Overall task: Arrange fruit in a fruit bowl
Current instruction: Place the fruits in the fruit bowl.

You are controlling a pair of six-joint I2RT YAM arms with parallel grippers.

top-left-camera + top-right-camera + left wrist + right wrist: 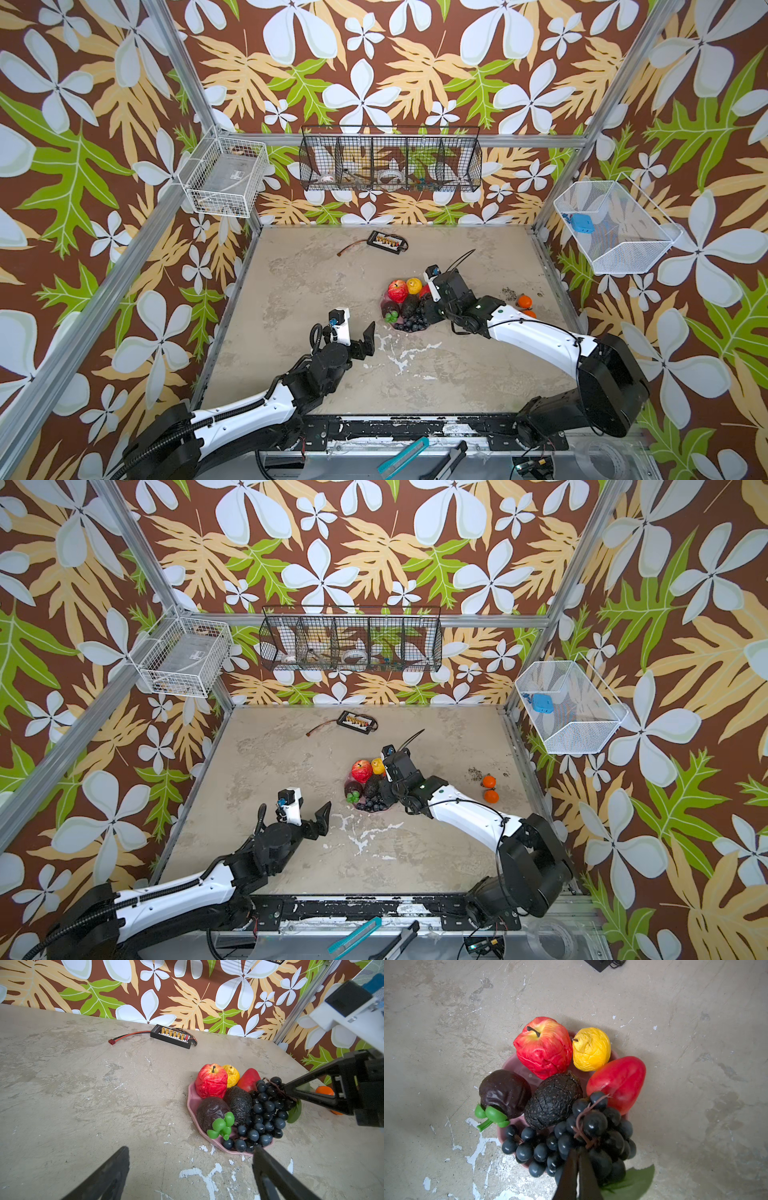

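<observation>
Nearly done | bowl under right gripper holds 6 fruits | right gripper pinches grapes' stem | left gripper spread, empty | left to do: 2 oranges to the right of right gripper

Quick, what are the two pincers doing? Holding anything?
Left pincer: open, holding nothing.
Right pincer: shut on the grape bunch, at its stem.

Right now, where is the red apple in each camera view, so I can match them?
Top view: red apple, mid-picture, immediately left of yellow pear.
Top view: apple, mid-picture, same neighbour.
Left wrist: apple beyond dark purple fruit.
Right wrist: apple beyond avocado.
Shared landmark: the pear beside the apple.
</observation>
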